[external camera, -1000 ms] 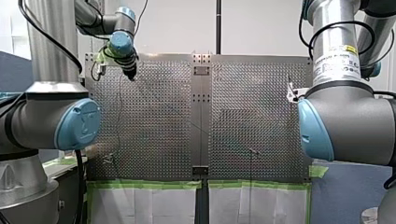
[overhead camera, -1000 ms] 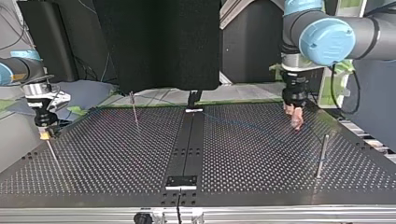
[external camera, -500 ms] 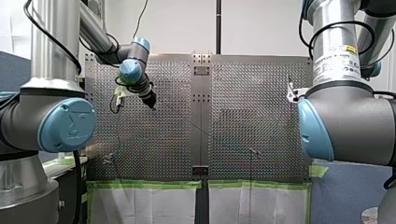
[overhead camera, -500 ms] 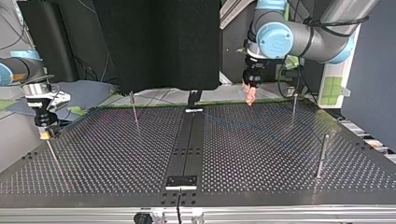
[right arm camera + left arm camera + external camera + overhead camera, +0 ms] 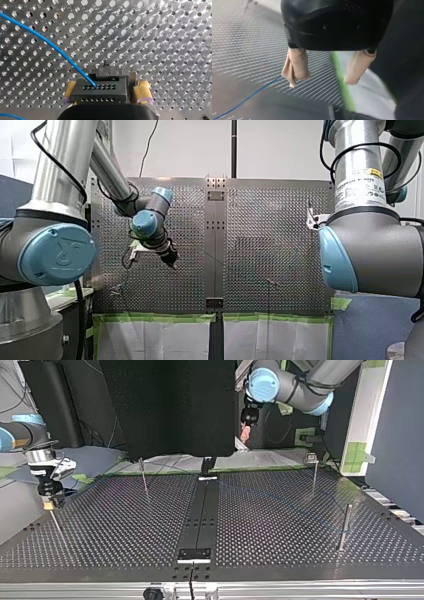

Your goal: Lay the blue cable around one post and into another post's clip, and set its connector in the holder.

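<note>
The blue cable [image 5: 50, 45] runs over the perforated board into a black connector [image 5: 100, 90] that sits against a metal holder [image 5: 132, 77]. My right gripper [image 5: 105, 88] has a yellow pad standing close by each side of the connector, open; in the top view my right gripper [image 5: 48, 502] is low at the board's left edge. My left gripper [image 5: 324, 75] is open, its beige fingers [image 5: 295, 67] holding nothing, and the cable [image 5: 247, 98] lies on the board below it. In the top view my left gripper [image 5: 245, 435] hangs high behind the board; in the front view my left gripper [image 5: 172, 261] is left of the centre strip.
Thin metal posts stand on the board: one post [image 5: 143, 476] at the back left, another post [image 5: 314, 472] at the back right, a third post [image 5: 345, 527] nearer at the right. A dark centre strip [image 5: 200, 525] splits the board. Green tape [image 5: 160, 317] edges its far side.
My left arm has swung away from the board's far corner, lifting and travelling left in the top view, downwards in the front view. My right arm has stayed still.
</note>
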{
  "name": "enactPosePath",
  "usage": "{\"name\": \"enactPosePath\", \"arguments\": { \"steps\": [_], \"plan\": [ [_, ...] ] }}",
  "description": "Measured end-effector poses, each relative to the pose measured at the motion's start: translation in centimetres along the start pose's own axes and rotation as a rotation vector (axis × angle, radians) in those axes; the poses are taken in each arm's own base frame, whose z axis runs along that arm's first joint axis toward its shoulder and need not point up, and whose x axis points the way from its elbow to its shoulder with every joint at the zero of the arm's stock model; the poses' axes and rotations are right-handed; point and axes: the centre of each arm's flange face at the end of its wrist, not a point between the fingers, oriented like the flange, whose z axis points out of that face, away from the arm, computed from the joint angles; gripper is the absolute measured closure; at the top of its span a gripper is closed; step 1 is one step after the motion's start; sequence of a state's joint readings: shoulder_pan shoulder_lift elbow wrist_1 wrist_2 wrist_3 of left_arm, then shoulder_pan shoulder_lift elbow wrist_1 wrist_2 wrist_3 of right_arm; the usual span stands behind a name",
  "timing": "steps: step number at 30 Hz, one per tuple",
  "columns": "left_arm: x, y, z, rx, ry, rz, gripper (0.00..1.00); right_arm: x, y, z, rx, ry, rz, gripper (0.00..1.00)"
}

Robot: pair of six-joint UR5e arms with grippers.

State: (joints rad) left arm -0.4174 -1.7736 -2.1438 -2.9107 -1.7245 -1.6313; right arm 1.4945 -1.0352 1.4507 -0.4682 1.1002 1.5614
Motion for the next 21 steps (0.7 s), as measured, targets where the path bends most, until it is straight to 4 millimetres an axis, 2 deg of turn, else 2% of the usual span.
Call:
{"name": "enactPosePath", "arguments": {
  "steps": [10,21],
  "plan": [
    [5.7,-2.9,-2.2,0.08,0.029,0.05,0.0,0.3,-0.4,0.3,0.005,0.008,0.018,0.01],
    [10.3,-2.5,-4.4,0.096,0.031,0.055,0.0,0.4,-0.8,0.4,0.009,0.014,0.036,0.01]
  ]
}}
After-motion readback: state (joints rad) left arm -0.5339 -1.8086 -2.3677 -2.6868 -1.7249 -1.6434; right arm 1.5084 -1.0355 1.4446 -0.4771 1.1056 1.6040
